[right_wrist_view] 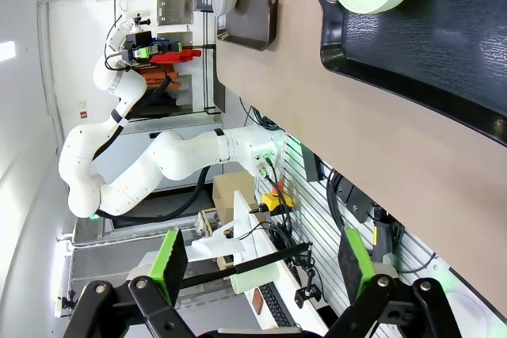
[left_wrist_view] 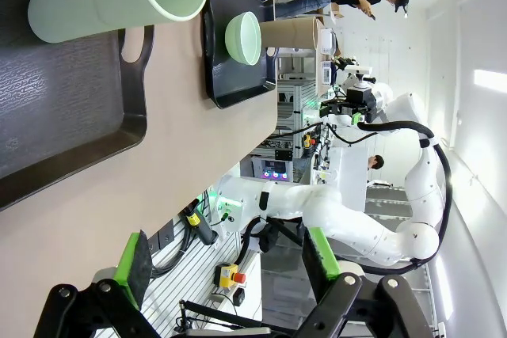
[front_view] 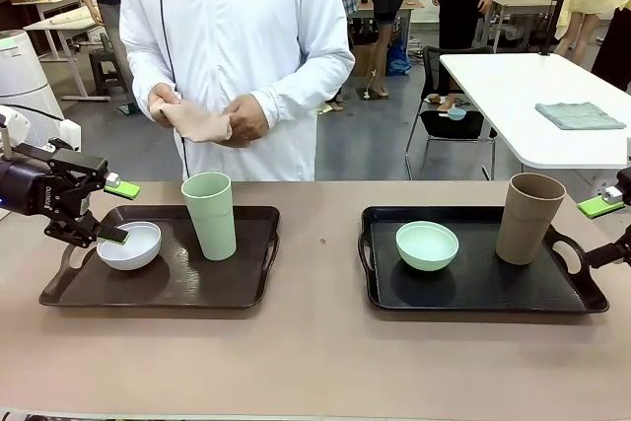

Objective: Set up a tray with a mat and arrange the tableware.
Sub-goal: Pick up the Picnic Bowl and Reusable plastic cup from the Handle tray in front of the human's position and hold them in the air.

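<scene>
Entry: shared tan table [front_view: 325,362], two dark handled trays set side by side and well apart. On the left tray [front_view: 217,288] we list the small white bowl [front_view: 133,248] at its near-left part and the tall pale-green cup [front_view: 210,214] upright just to the right of it, toward the far rim. On the right tray [front_view: 473,288] we list the small mint-green bowl [front_view: 427,245] left of centre and the tall brown cup [front_view: 529,217] upright to its right, close to the far-right corner. The left gripper [front_view: 116,211] reaches in level from the left edge, fingers pointing right, one above the other and spread wide with nothing between them. Its lower green pad overlaps the white bowl's left rim in the front view, but it is well above the bowl and does not touch it. The left wrist view confirms the gap between the pads and looks along the table past the pale-green cup toward the right tray. The right gripper [front_view: 601,234] enters at the far right edge beside the right tray's handle, also level, fingers pointing left and parted, holding nothing. Its own wrist view shows the same wide gap. At the far side a person [front_view: 237,36] in a white zipped jacket stands behind the left tray, forearms bent inward, hands [front_view: 246,117] together at the waist holding a folded beige mat [front_view: 197,121] well above the table.
</scene>
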`<state>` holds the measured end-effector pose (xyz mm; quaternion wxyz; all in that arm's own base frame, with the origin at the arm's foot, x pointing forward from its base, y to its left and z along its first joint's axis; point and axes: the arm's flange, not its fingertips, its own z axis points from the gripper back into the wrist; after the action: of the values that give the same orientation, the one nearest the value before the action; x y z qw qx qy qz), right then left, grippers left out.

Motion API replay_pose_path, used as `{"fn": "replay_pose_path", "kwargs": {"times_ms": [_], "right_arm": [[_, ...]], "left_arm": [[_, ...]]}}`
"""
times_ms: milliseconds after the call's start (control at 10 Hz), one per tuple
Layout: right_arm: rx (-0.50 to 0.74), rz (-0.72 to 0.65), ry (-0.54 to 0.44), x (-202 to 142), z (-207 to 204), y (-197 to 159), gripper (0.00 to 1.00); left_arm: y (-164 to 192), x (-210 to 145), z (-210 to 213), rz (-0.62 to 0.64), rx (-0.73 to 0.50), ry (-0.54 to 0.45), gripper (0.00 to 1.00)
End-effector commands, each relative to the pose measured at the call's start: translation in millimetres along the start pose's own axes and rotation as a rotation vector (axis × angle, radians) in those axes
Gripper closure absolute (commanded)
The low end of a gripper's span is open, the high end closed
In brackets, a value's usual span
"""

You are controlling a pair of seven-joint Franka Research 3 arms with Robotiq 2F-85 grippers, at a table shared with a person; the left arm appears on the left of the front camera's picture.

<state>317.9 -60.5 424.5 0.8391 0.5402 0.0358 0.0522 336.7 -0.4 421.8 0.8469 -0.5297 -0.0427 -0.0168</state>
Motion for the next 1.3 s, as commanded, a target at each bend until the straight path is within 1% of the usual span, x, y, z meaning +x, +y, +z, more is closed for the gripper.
{"fn": "replay_pose_path", "kwargs": {"times_ms": [0, 1200], "right_arm": [[0.016, 0.016, -0.002, 0.0, 1.2, 0.6, 0.0], [0.016, 0.016, -0.002, 0.0, 1.2, 0.6, 0.0]], "left_arm": [[-1.0, 0.4, 0.7, -0.02, -0.015, -0.011, 0.0], [-1.0, 0.4, 0.7, -0.02, -0.015, -0.011, 0.0]]}}
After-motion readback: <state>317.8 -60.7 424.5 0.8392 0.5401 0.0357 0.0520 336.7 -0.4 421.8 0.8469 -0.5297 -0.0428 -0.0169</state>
